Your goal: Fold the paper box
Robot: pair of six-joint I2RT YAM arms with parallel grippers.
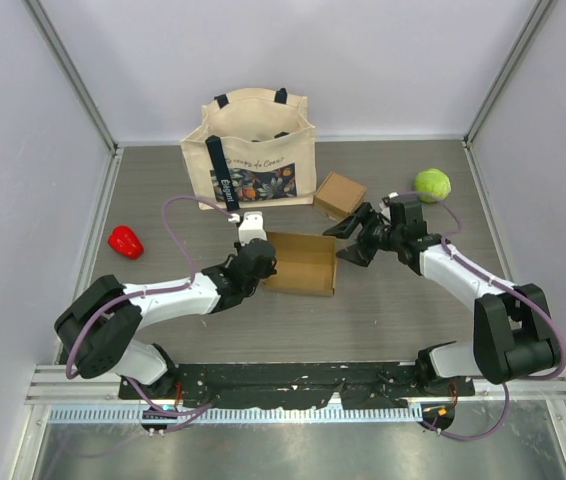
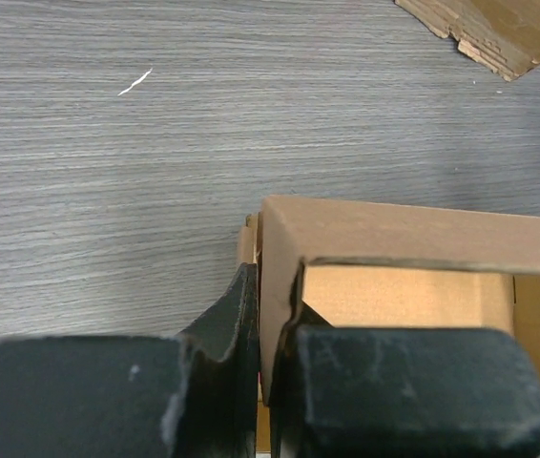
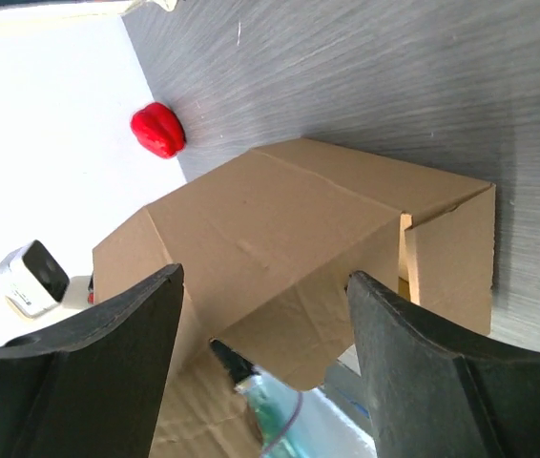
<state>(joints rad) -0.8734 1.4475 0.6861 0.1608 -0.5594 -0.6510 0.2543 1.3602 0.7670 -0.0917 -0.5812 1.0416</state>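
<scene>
While the left tool (image 1: 263,263) pinches a wall of the paper box (image 1: 303,262), right tool (image 1: 348,243) spread wide beside it.

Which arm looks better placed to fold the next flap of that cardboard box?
Probably the right. The right fingers hang open beside the paper box, free to push a flap; the left fingers are pinched on its wall, steadying it.

A robotics lab test cell — a grey wood-grain tabletop (image 1: 383,320) walled by plain white panels (image 1: 23,150) on metal frame posts (image 1: 73,75), with props like a red bell pepper (image 1: 125,241) and green ball (image 1: 432,184).
</scene>
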